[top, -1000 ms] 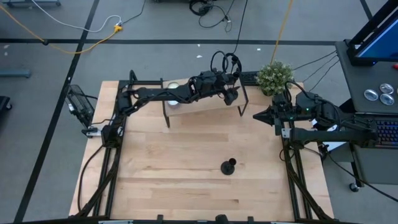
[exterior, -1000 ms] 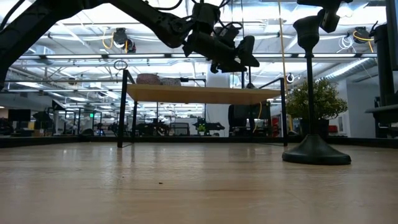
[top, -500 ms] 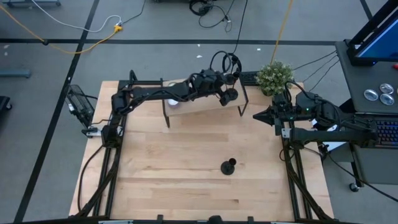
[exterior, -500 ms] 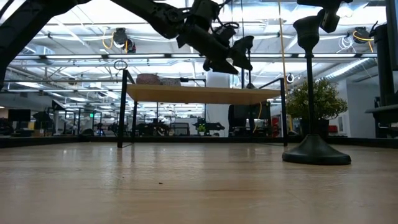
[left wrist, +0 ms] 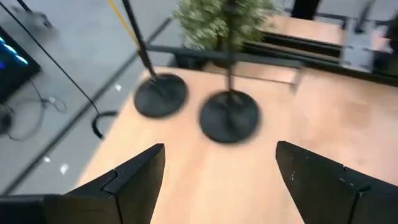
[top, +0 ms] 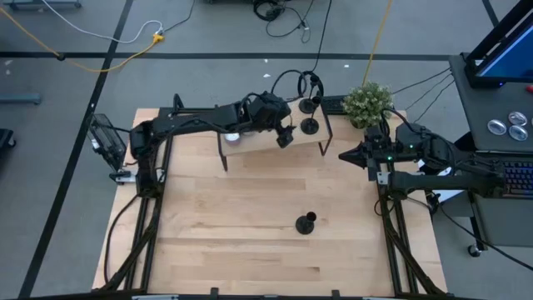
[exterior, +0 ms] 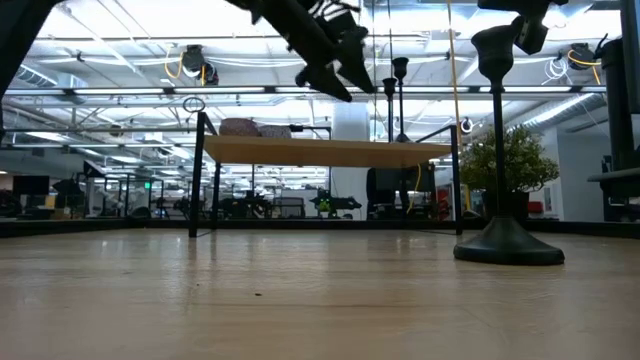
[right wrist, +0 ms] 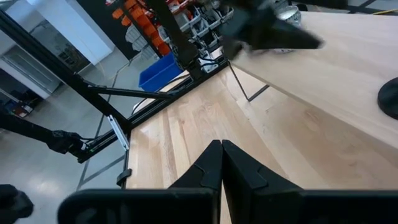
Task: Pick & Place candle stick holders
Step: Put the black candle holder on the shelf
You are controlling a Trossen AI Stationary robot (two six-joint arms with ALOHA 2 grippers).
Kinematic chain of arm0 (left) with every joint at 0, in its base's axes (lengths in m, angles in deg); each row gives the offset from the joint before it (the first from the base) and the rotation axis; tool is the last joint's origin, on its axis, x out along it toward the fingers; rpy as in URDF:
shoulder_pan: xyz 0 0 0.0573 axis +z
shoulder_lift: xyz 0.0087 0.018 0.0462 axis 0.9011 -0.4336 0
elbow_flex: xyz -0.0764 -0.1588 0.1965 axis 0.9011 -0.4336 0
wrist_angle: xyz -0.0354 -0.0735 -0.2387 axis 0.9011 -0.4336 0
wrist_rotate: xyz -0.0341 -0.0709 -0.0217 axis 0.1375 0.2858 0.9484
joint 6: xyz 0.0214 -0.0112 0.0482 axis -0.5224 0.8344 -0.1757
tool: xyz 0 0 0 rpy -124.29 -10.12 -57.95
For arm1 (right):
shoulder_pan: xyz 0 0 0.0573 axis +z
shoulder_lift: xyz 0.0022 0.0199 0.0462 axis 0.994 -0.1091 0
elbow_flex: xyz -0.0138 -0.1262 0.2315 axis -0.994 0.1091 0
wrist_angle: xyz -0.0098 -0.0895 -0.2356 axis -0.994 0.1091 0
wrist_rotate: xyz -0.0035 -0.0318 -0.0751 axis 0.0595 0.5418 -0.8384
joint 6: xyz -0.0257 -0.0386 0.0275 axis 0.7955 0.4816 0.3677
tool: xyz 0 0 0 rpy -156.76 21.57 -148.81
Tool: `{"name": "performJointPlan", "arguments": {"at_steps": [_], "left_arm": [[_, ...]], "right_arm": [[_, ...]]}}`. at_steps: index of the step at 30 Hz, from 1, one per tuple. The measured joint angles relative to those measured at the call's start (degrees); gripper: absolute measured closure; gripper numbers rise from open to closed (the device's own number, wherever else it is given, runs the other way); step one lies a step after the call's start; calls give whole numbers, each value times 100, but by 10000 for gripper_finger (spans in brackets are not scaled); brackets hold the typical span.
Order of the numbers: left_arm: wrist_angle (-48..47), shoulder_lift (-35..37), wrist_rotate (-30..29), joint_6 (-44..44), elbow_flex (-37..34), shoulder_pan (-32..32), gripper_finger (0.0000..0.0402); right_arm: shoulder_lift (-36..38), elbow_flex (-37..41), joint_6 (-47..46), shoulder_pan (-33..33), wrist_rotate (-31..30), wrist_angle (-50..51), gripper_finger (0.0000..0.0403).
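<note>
Two small black candle stick holders (top: 310, 127) (top: 306, 106) stand upright on their round bases on the right end of a raised wooden shelf (top: 258, 140) at the table's far side. They also show in the left wrist view (left wrist: 229, 116) (left wrist: 160, 96). A third holder (top: 306, 223) stands on the table, nearer its front edge; it looms large in the low view (exterior: 508, 245). My left gripper (top: 283, 136) is open and empty above the shelf, just left of the two holders (left wrist: 217, 168). My right gripper (top: 343, 155) is shut and empty at the table's right side (right wrist: 221, 163).
A potted plant (top: 366, 102) stands at the far right corner behind the shelf. A white object (top: 231, 137) lies at the shelf's left part. The shelf's thin black legs (top: 223, 158) stand on the table. Bare wood lies around the third holder.
My left gripper has drawn back from the shelf's right end toward the table's left and risen a little. The holder it carried now stands by itself on the shelf beside the other one. My right arm has kept still.
</note>
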Motion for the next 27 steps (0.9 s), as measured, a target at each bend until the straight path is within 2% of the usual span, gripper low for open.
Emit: {"name": "performJointPlan", "arguments": {"at_steps": [2,5,9,13,16,21,27], "left_arm": [[-379,174,215,148,0,-94,89],[-792,436,935,327,-2,-236,92],[-964,724,1678,353,-2,-501,101],[-1055,1018,1654,413,-106,-810,111],[-1040,1270,1608,516,-375,-987,119],[-497,1841,1592,808,-1233,-1196,130],[470,2720,1212,1135,-2460,-1403,140]], "right_arm": [[-53,0,-2,0,0,-41,403],[-210,0,54,0,31,-213,403],[-505,0,413,12,463,-784,403],[-917,-2,953,215,1179,-1587,403],[-1275,-2,1226,490,1350,-1813,403],[-1757,-24,1469,930,1121,-1761,403],[-2111,-118,1487,1429,891,-1595,403]]}}
